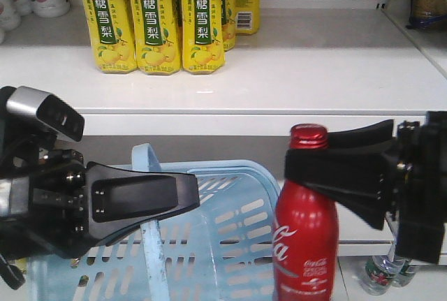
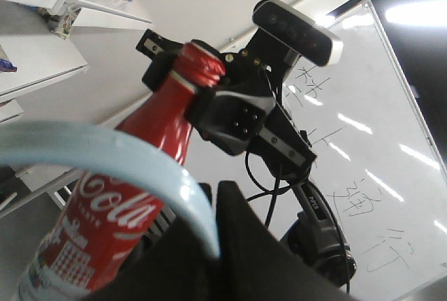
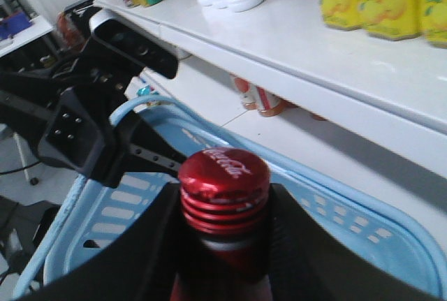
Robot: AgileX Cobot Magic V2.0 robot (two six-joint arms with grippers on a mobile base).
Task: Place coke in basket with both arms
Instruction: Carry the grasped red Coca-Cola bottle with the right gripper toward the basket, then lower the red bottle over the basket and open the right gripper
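Coke [image 1: 305, 245] hangs upright in my right gripper [image 1: 307, 165], the jaws closed on its neck just under the cap [image 3: 223, 175]. It sits just beside the basket [image 1: 237, 224], at the right rim, not yet inside. My left gripper [image 1: 164, 210] is closed on the handle [image 1: 154, 259], and the basket hangs tilted. I judge the bottle to be stiff metal, smooth and slippery, and fairly heavy if full. The neck looks like the right hold, since the cap's ridges above the jaws should stop it sliding through.
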